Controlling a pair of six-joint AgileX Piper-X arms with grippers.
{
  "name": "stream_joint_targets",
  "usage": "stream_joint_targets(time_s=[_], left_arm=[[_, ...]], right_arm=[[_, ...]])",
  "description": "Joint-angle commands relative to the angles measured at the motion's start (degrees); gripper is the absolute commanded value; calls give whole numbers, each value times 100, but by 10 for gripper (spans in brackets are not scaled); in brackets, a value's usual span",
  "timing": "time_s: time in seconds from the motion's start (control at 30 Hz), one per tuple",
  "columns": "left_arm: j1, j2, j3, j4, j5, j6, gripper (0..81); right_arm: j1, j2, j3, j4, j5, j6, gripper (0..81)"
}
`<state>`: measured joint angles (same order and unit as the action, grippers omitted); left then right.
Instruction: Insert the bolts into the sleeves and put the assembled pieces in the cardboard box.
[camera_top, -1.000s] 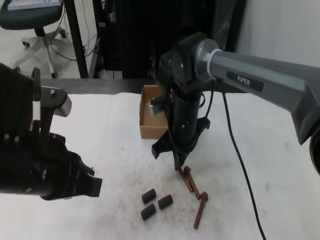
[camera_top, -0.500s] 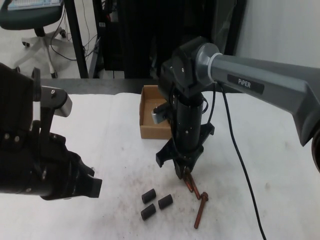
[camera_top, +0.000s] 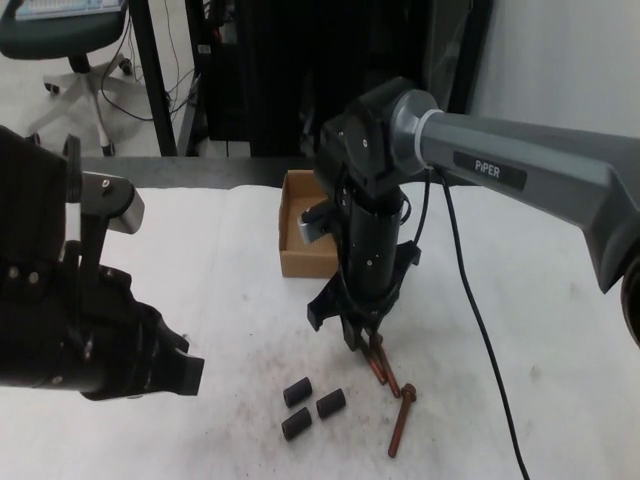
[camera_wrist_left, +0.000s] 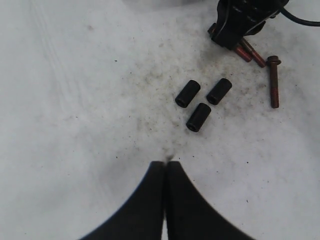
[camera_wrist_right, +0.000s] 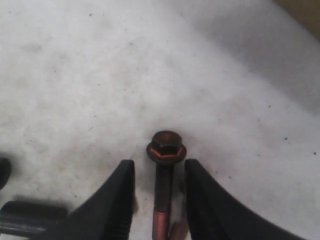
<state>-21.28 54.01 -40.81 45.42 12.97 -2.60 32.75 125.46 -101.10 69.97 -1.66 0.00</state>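
Fingers (camera_wrist_right: 117, 200) of the right gripper (camera_wrist_right: 160, 167) are open, one on each side of a bolt (camera_wrist_right: 165, 149) that lies flat on the desk (camera_wrist_right: 75, 75). The bolt's long body runs straight back between the two fingers, and its head pokes out just past their tips. I think the fingers only need to close sideways across the thin body to pinch it. A second bolt (camera_wrist_left: 256, 55) lies just beside the first one and could get caught too. A third bolt (camera_wrist_left: 273, 80) lies a little apart. The three sleeves (camera_wrist_left: 198, 117) lie in a small group near the bolts. The left gripper (camera_wrist_left: 166, 166) is shut with nothing in it and hangs near the sleeves, so the right arm is much nearer the bolts. The cardboard box (camera_top: 295, 262) sits behind the right gripper.
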Motion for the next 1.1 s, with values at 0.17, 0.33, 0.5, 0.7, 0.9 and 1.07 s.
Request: stream_joint_targets(time_s=[0.17, 0.33, 0.5, 0.7, 0.9, 1.07], left_arm=[[12, 4, -32, -24, -22, 7, 3], [12, 4, -32, -24, -22, 7, 3], [12, 4, -32, -24, -22, 7, 3], [12, 4, -32, -24, -22, 7, 3], [12, 4, -32, -24, -22, 7, 3], [12, 4, -32, -24, -22, 7, 3]], right_arm=[[0, -25, 243, -162, -41, -129, 318], [0, -25, 664, -142, -41, -129, 318], [0, -25, 955, -7, -41, -129, 318], [0, -25, 1021, -343, -35, -129, 318], [11, -25, 1021, -695, -35, -129, 318], [11, -25, 1021, -992, -35, -129, 318]])
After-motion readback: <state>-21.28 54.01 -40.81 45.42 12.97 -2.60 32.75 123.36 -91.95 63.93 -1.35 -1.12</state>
